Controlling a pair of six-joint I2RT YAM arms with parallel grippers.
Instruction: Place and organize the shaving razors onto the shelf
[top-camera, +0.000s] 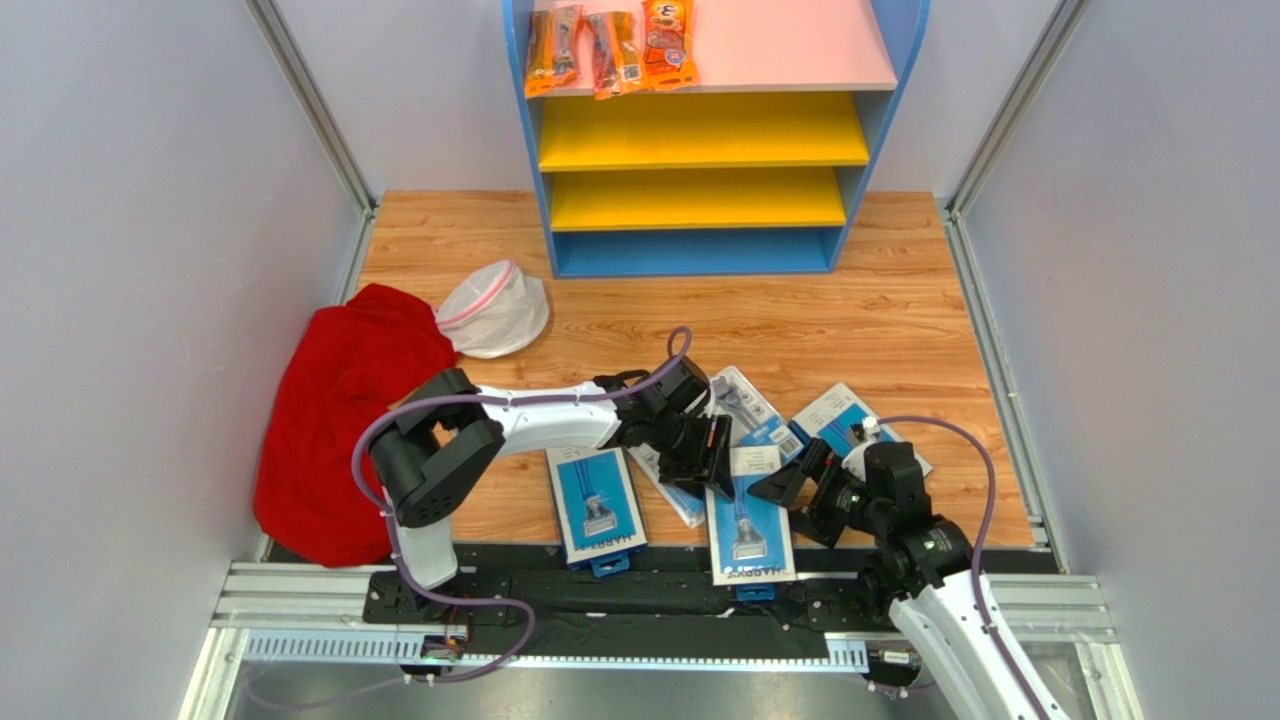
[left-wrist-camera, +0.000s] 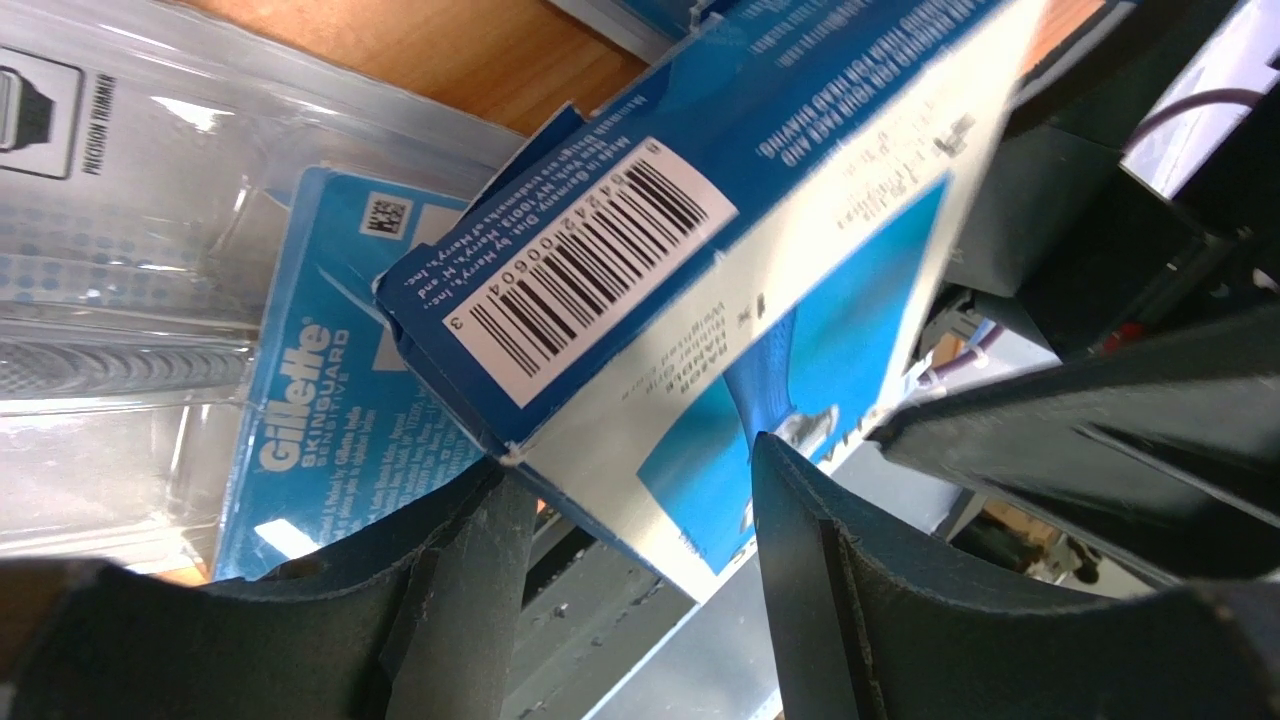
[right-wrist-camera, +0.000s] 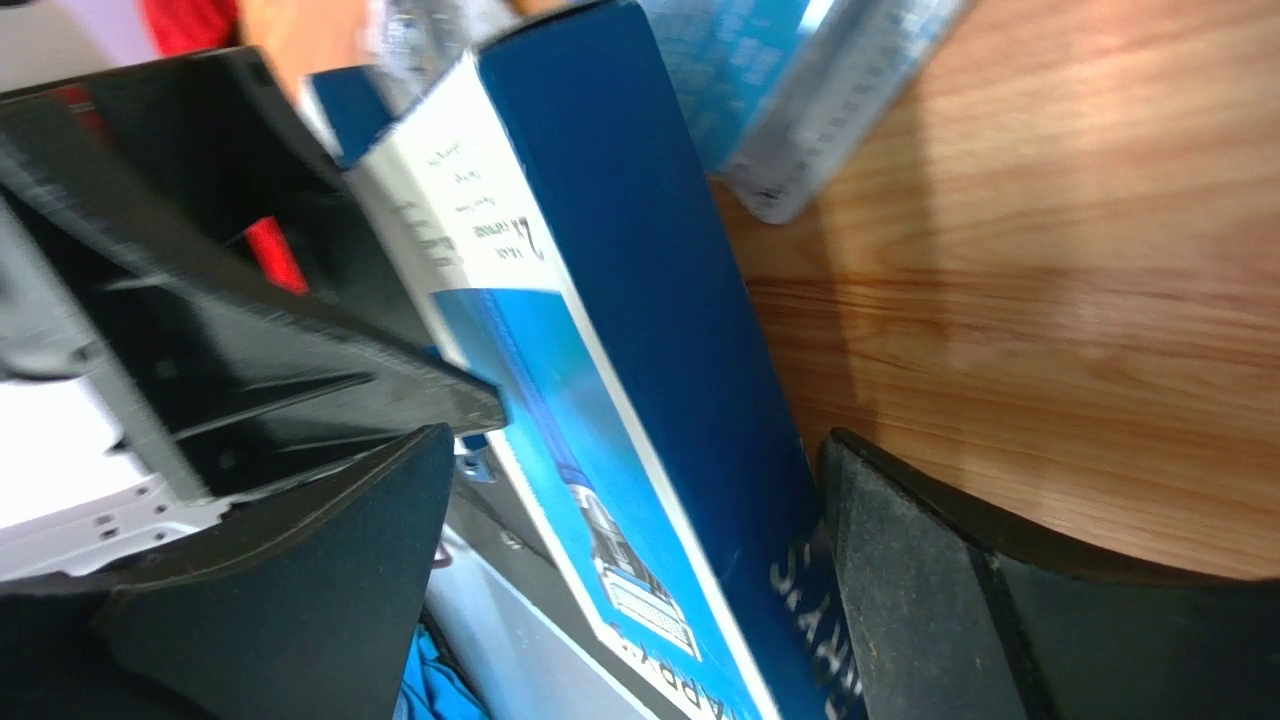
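**Harry's pack (top-camera: 748, 528) between the two arms.** We read "HARRY'S" along the near end of its white-and-blue face in the top view. The last letters of the same word show in the right wrist view. In the left wrist view its dark blue side carries a white barcode label and lines of fine print, too small for us to read. Behind the Harry's pack in that view lies a pale blue pack (left-wrist-camera: 338, 435) marked "Gillette SKINGUARD". The same pack has a clear part (left-wrist-camera: 120, 300) marked "PRECISION TRIMMER".

The left jaws stand apart with a corner of the Harry's pack between them. One is on its barcode side and the other against its printed face. The right jaws stand wide apart, and the same pack runs slantwise between them, its face toward one and its dark side toward the other. Neither pair of jaws pinches the pack; both merely flank it.

The Harry's pack is at the near edge of the wooden surface (top-camera: 902, 300). A further razor pack (top-camera: 597, 503) lies flat just left of it. The shelf (top-camera: 691, 252) stands well beyond it, with orange snack packets (top-camera: 609, 48) on the pink top board. Their print is too small for us to read.
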